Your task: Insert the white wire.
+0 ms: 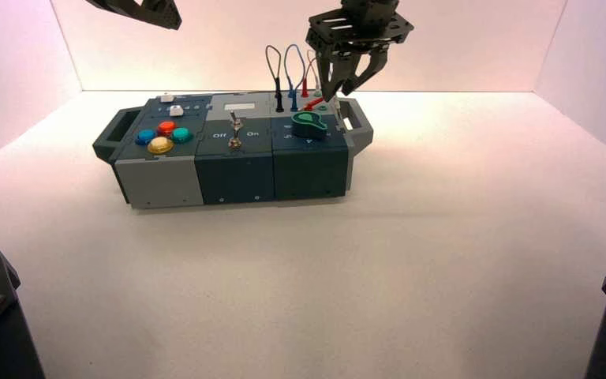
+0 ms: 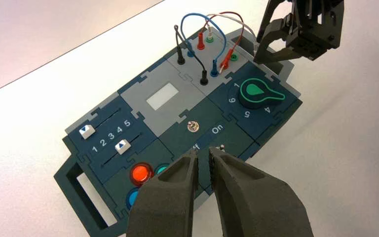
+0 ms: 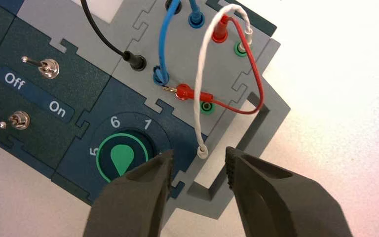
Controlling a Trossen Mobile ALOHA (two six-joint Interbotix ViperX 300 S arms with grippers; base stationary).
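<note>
The white wire (image 3: pixel 203 89) loops up from the box (image 1: pixel 237 170). One white plug (image 3: pixel 248 33) stands in a green socket at the far corner. Its other end (image 3: pixel 202 151) hangs free above the box's handle, out of any socket. My right gripper (image 3: pixel 199 160) is open, and the free white end hangs between its fingers, touching neither. In the high view the right gripper (image 1: pixel 346 83) hovers over the box's right rear corner. An empty green socket (image 3: pixel 207 106) lies beside a loose red plug (image 3: pixel 187 92). My left gripper (image 2: pixel 203 157) is shut and empty, raised at the upper left (image 1: pixel 146 9).
The red wire (image 3: pixel 256 79) has one plug seated and one lying on the panel. The blue wire (image 3: pixel 165 39) and black wire (image 3: pixel 103 39) are plugged in. A green knob (image 3: pixel 122 158), two toggle switches (image 3: pixel 47 67), sliders (image 2: pixel 103 138) and coloured buttons (image 1: pixel 162 136) are on the box.
</note>
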